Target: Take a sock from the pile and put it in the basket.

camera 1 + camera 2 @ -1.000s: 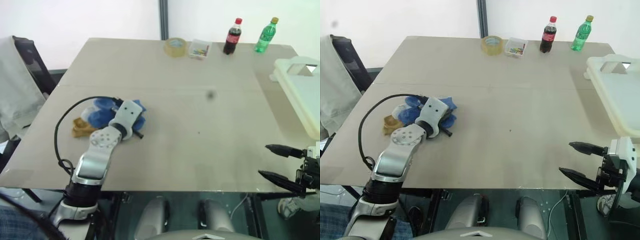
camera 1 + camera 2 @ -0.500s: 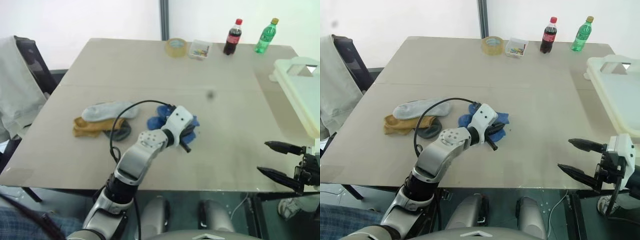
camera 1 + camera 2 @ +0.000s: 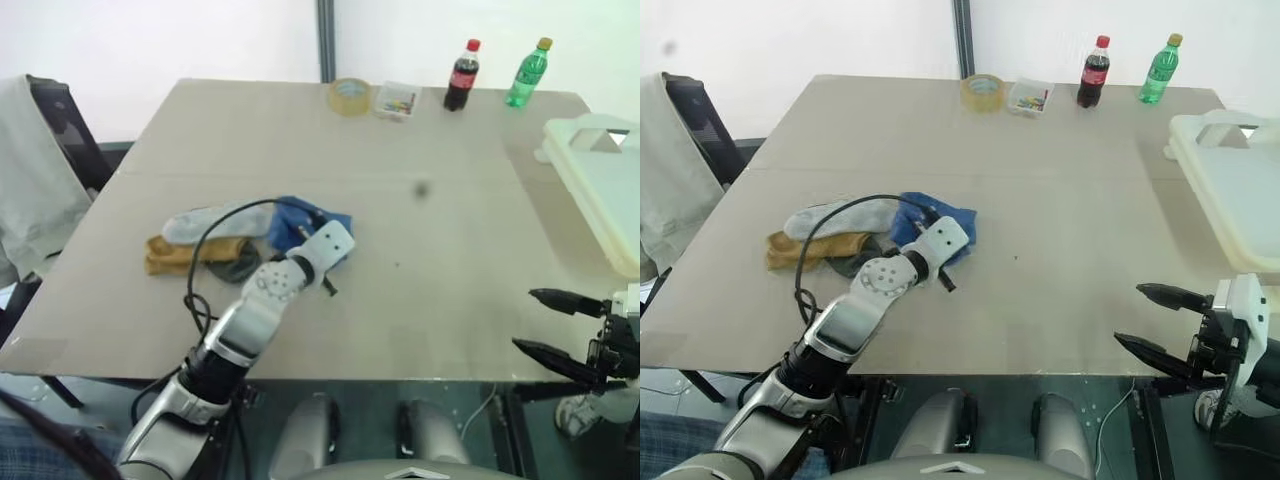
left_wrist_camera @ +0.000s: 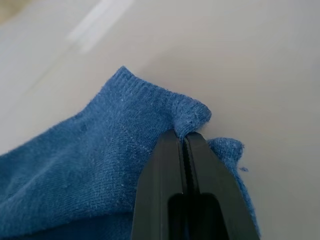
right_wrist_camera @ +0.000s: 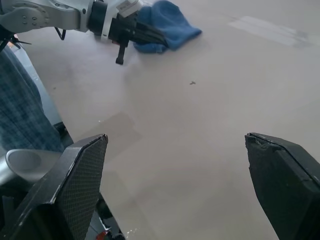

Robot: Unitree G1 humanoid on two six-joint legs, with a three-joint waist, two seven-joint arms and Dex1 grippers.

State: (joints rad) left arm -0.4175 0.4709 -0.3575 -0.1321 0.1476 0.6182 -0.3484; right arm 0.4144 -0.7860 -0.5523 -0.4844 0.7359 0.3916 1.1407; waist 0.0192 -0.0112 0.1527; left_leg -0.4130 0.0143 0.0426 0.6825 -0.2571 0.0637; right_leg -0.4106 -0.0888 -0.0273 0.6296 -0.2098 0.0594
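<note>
Our left end effector [image 4: 186, 142] is pinching the blue sock [image 4: 95, 165]. The basket [image 3: 1230, 190] lies well apart, at the worktop's [image 3: 1060, 200] right edge. Nearer the basket, our right end effector [image 3: 1160, 322] is spread and empty.

Beige table [image 3: 420, 130], white wall [image 3: 200, 35], maybe chair w/ cloth [image 3: 30, 190]

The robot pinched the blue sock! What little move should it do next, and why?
Probably lift it a little off the table. The left gripper is shut on a fold of the blue sock, which lies on the table beside the other socks. The basket sits far off on the right, so the sock likely needs raising before being carried across.
</note>
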